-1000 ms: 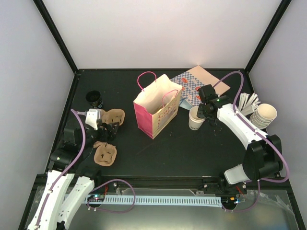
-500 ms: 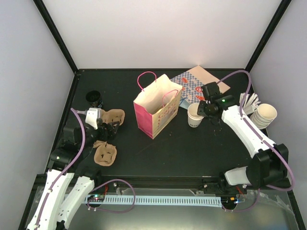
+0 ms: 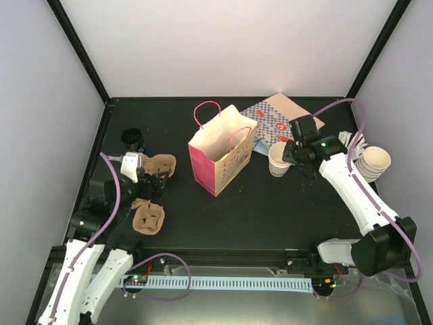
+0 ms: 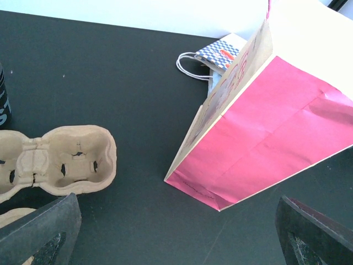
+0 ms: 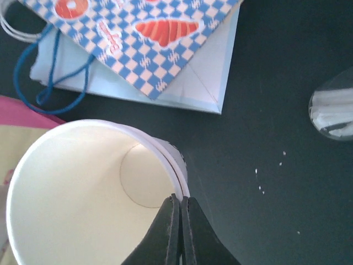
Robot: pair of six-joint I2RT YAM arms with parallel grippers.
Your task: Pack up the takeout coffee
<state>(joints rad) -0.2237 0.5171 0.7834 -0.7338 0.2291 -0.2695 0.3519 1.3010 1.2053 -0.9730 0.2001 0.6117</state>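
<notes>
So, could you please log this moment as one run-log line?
right fingers: shut on takeout coffee rim | left fingers: open, by cup carrier | pink bag: upright, open, coffee not inside

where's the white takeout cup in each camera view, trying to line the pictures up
Top external: white cup right of centre, just right of the pink bag.
Left wrist: not in it.
Right wrist: fills the lower left, rim pinched by the right tool.
Shared landmark: the blue checkered bag, lying flat, in all three views.
</notes>
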